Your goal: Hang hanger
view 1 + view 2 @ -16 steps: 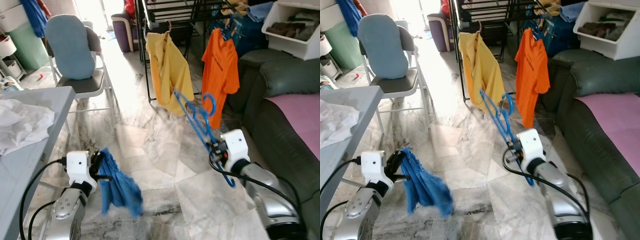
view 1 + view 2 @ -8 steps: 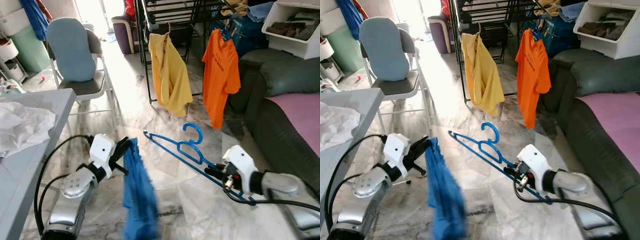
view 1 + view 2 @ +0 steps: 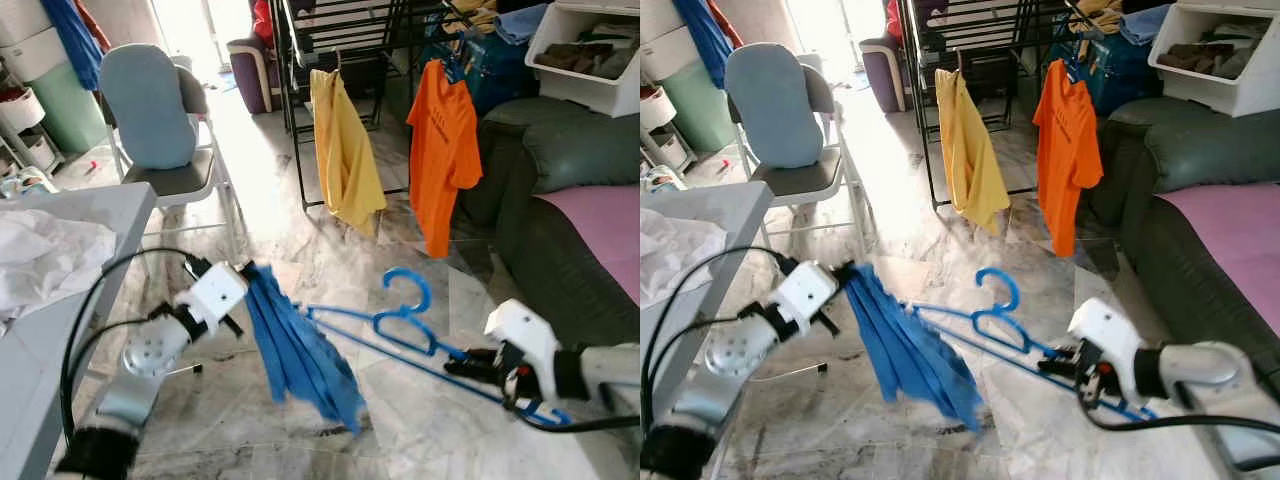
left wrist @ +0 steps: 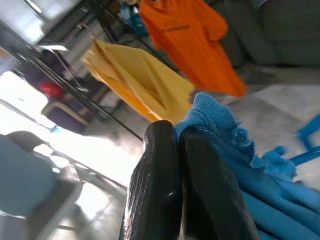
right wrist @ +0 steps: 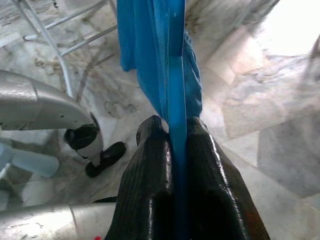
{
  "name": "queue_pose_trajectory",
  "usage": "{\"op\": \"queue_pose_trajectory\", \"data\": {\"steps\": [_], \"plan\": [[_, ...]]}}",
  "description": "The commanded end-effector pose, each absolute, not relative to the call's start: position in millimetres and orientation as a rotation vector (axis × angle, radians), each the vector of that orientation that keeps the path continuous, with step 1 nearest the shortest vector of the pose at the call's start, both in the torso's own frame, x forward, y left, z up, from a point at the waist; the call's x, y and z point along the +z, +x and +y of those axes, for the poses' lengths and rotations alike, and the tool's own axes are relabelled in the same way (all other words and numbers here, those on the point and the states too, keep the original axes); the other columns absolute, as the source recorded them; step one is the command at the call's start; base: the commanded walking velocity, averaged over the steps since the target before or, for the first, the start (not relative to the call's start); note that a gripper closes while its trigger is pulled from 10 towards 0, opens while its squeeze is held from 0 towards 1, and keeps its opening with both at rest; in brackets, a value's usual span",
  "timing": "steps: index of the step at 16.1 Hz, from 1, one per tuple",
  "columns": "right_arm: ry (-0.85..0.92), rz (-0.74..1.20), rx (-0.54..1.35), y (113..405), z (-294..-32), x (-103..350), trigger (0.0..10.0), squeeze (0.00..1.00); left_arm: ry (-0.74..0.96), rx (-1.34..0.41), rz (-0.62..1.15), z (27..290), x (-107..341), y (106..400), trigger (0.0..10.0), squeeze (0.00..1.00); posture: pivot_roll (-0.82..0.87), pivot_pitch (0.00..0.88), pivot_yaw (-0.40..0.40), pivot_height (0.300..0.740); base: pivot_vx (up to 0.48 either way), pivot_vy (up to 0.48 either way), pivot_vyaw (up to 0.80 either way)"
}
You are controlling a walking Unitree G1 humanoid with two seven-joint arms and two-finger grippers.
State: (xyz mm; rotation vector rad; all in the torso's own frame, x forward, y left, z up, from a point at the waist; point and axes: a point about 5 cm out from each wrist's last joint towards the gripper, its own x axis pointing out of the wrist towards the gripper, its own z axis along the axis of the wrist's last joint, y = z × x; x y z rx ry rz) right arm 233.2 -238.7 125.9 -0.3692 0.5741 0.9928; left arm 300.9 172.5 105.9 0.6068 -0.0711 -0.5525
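A blue plastic hanger [image 3: 400, 325] lies nearly level above the marble floor, its hook upward. My right gripper [image 3: 470, 365] is shut on one end of its bar, at the lower right. The far end of the hanger reaches the blue garment [image 3: 295, 350]. That garment hangs in a bunch from my left gripper [image 3: 240, 272], which is shut on its top edge. In the left wrist view the black fingers [image 4: 155, 190] pinch the blue cloth [image 4: 220, 150]. In the right wrist view the hanger bar [image 5: 176, 100] runs out between the fingers [image 5: 150, 185] toward the garment.
A black drying rack [image 3: 330, 30] stands at the back with a yellow shirt [image 3: 345, 150] and an orange shirt [image 3: 440, 150] hanging from it. A chair [image 3: 150, 110] and a grey table [image 3: 110, 205] with white cloth [image 3: 40, 260] are at left. A dark sofa [image 3: 570, 170] is at right.
My left arm rose and carried the blue garment toward the middle. My right gripper lowered the hanger from a steep tilt to nearly level, its far end now at the garment.
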Motion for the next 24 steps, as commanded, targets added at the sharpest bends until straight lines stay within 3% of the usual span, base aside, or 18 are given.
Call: {"op": "queue_pose_trajectory", "data": {"steps": [1, 15, 21, 24], "plan": [[-0.389, 0.529, 1.009, 237, -237, 138, 10.0, 0.00, 0.652, -0.539, -0.114, 174, 114, 306, 10.0, 0.00, -0.14, 0.000, 0.122, 0.740, 0.000, 0.000, 0.00], [-0.344, 0.466, 1.067, 239, -217, 141, 10.0, 0.00, 0.736, -0.620, -0.185, 153, 106, 310, 10.0, 0.00, -0.14, 0.000, 0.134, 0.740, 0.000, 0.000, 0.00], [-0.432, 0.555, 1.039, 232, -232, 133, 10.0, 0.00, 0.815, -0.463, -0.174, 167, 109, 325, 10.0, 0.00, -0.15, 0.000, 0.144, 0.740, 0.000, 0.000, 0.00], [-0.428, 0.556, 1.049, 232, -230, 131, 10.0, 0.00, 0.794, -0.500, -0.176, 164, 107, 323, 10.0, 0.00, -0.15, 0.000, 0.144, 0.740, 0.000, 0.000, 0.00]]}}
